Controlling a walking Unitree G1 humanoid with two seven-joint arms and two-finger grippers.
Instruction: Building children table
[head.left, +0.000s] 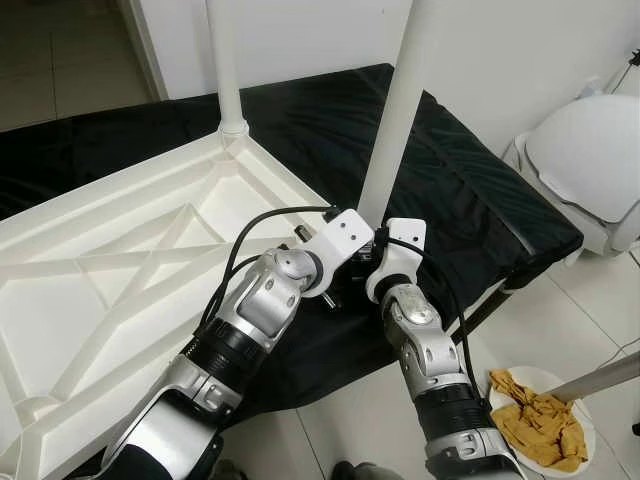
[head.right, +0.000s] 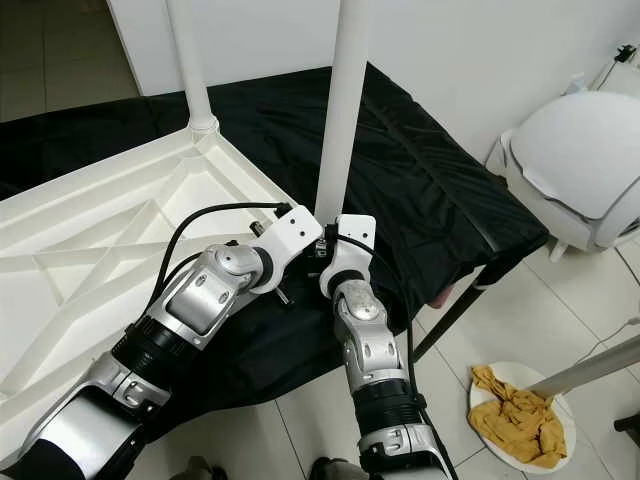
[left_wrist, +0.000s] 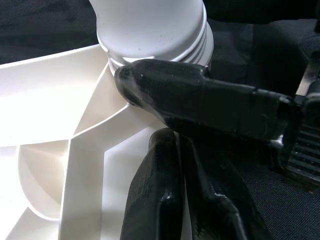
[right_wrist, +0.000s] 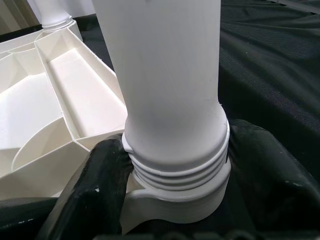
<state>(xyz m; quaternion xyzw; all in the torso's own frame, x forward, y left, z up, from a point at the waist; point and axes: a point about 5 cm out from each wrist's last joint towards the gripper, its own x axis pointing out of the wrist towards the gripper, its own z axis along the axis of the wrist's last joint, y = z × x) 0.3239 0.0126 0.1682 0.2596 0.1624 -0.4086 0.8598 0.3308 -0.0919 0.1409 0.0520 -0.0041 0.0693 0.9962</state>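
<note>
White upturned tabletop (head.left: 120, 260) lies on black cloth (head.left: 460, 190); right end effector (right_wrist: 170, 210) clamps leg (right_wrist: 165, 75), left's (left_wrist: 170, 165) fingers together.

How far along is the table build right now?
Done: the far leg stands upright in its corner of the upturned tabletop. In hand: both grippers, left and right, are at the near leg's threaded base, not fully seated. Left: seating it; other corners are out of frame.
</note>
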